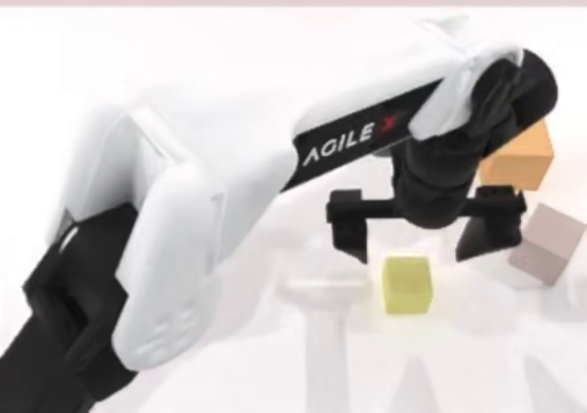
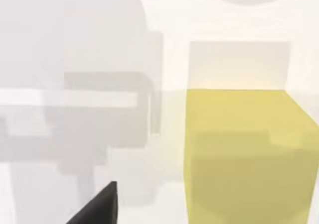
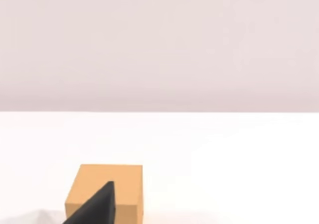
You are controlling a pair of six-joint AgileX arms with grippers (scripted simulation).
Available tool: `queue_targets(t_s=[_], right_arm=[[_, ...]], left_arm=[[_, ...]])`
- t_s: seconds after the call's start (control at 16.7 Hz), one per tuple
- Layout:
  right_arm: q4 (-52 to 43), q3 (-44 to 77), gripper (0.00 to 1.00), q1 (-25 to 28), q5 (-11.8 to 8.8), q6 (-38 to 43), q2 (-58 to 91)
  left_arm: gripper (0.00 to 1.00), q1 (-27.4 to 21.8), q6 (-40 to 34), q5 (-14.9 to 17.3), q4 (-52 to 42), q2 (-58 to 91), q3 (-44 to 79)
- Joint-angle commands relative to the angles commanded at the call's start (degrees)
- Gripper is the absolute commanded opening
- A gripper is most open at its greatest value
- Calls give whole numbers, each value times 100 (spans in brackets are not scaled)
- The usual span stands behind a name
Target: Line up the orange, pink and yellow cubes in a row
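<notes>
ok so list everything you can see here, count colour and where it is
yellow cube: one, bright yellow, right of the table's middle, just below the left gripper and free of its fingers; close up in the left wrist view
orange cube: one, orange, far right, above the other two, partly hidden by the left arm's wrist
pink cube: one, dull greyish pink, at the right edge, below the orange cube and apart from it
table: one, white, under everything
left arm: one, white and black, reaching from lower left across to the right side
left gripper: one, black, fingers spread wide, above the yellow cube
right gripper: not in the top view; its wrist view faces the orange cube
</notes>
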Motion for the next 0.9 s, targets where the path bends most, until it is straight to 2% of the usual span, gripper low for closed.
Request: queue_targets(t_s=[0.18, 0.54, 0.72, 0.9], right_arm=[[0, 0, 100, 0, 0, 0, 0], [-32, 42, 100, 9, -3, -23, 42], [-317, 417, 100, 74, -14, -224, 424], [-846, 1116, 100, 175, -16, -593, 1192]], left_arm=[[100, 42, -6, 2, -537, -40, 522], [100, 45, 6, -2, -551, -99, 522], [100, 308, 92, -30, -221, -622, 18], [100, 815, 284, -68, 408, -1681, -996]])
